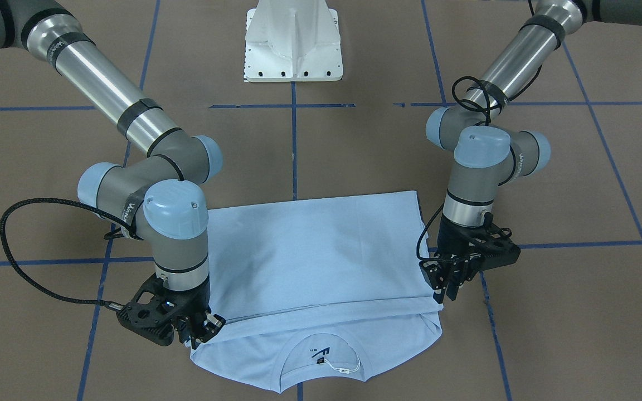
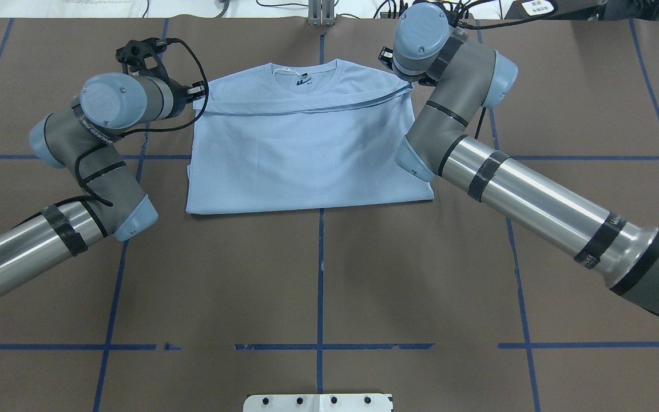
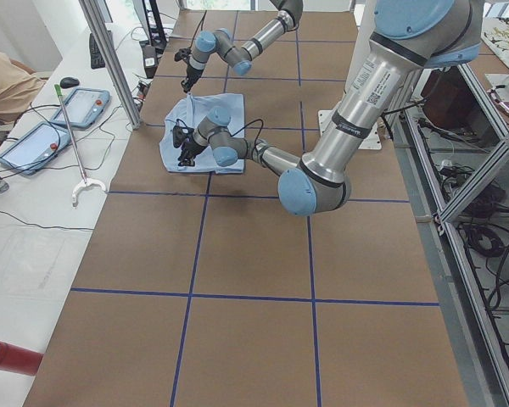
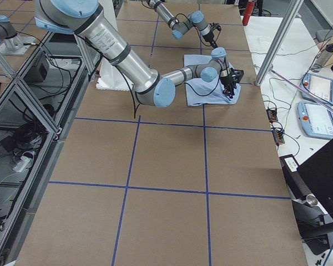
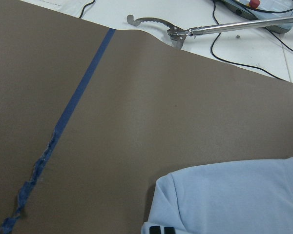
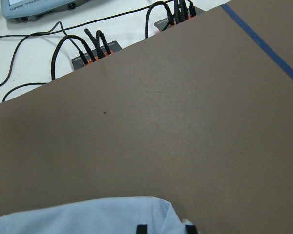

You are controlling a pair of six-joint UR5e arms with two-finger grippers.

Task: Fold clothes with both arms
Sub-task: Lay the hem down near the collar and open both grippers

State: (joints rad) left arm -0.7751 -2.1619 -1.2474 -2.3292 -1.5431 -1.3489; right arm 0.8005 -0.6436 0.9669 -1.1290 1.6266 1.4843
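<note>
The right gripper (image 1: 201, 329) is held with jaws apart at the fold's 2 o'clock corner, the left gripper (image 2: 197, 90), whose state cannot be told, at its 10 o'clock corner, and the T-shirt (image 2: 306, 154) is laid folded on the table (image 2: 318, 274), collar (image 2: 306, 71) towards 12 o'clock overhead.

I'm looking in on a robotics lab: the tabletop (image 2: 221, 274) is papered brown and gridded with blue tape (image 2: 319, 274), with aluminium frame posts (image 3: 112, 64) at its edges. Teach pendants (image 3: 83, 106) and loose cables (image 6: 90, 38) lie on the white side bench (image 3: 34, 237), beside a grabber stick (image 5: 178, 34).
</note>
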